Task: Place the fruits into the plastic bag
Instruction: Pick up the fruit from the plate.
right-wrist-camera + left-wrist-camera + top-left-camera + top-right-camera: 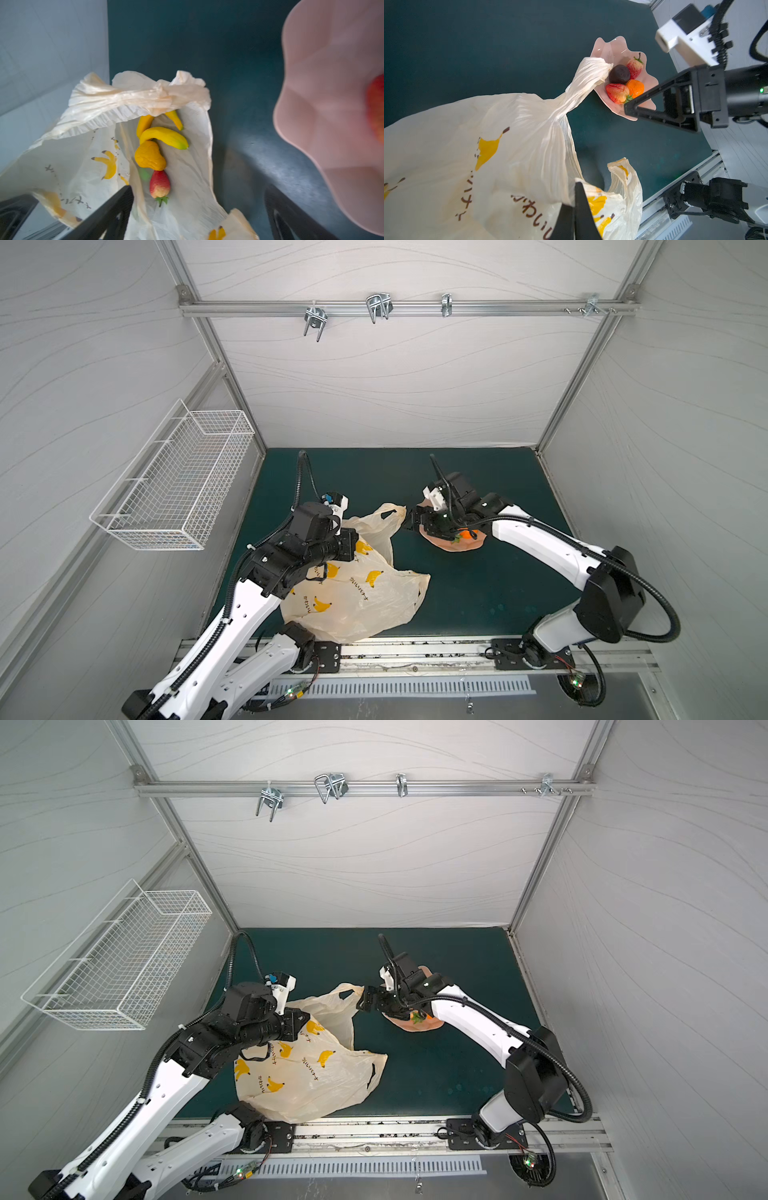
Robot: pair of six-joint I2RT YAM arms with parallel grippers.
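While left jaws apparently pinch it, the crinkly cream plastic bag sags near wide-open right jaws.

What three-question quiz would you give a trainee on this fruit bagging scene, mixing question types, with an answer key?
1. True or false: the right gripper is holding a strawberry.
2. How many items lie in the pink dish? A) two B) four C) six
3. Fill in: the left gripper is shut on the ______.

Key:
1. False: its jaws stand open with nothing between them.
2. B: two strawberries, a dark brown round piece and a small orange.
3. plastic bag
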